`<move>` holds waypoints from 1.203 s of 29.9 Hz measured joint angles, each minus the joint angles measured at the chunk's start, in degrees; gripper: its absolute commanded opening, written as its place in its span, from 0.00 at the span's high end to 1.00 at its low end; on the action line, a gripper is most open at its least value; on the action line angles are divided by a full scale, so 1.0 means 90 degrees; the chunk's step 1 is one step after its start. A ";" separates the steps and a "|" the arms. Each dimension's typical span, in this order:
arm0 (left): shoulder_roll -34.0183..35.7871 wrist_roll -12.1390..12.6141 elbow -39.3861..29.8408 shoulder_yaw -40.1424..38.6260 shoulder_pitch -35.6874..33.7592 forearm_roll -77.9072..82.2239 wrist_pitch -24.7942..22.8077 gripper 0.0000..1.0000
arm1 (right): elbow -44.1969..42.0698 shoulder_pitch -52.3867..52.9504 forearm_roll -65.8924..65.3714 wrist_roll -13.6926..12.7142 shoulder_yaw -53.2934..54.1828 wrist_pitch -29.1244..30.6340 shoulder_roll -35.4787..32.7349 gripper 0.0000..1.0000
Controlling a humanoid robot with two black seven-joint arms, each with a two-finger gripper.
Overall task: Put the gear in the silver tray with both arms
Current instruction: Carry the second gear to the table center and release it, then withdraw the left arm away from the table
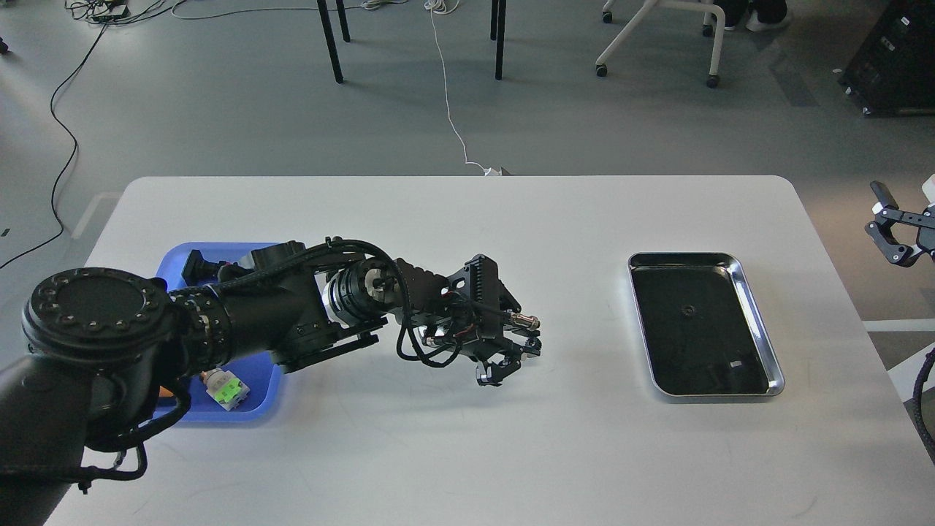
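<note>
Left gripper (511, 358) over mid-desk (409, 446), jaws nearly together, possibly pinching a gear; cannot tell. Right gripper (892, 235) off the desk's edge, jaws spread. Silver tray (760, 321) right, no gear inside. Handover should meet centrally, slowly.

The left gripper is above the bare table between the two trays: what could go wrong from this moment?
1. The left gripper is dark, so I cannot tell if it holds a gear. Anything in it might drop on the white table, short of the silver tray.
2. The right gripper waits beyond the table's right edge; a handover may misalign.
3. The left arm hides part of the blue tray.
</note>
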 measured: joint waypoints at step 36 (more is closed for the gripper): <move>0.0286 0.0003 0.0160 -0.0957 -0.0401 -0.5949 0.0665 0.05 | -0.0031 0.1136 -0.0457 0.0000 -0.0115 -0.0086 -0.0065 0.01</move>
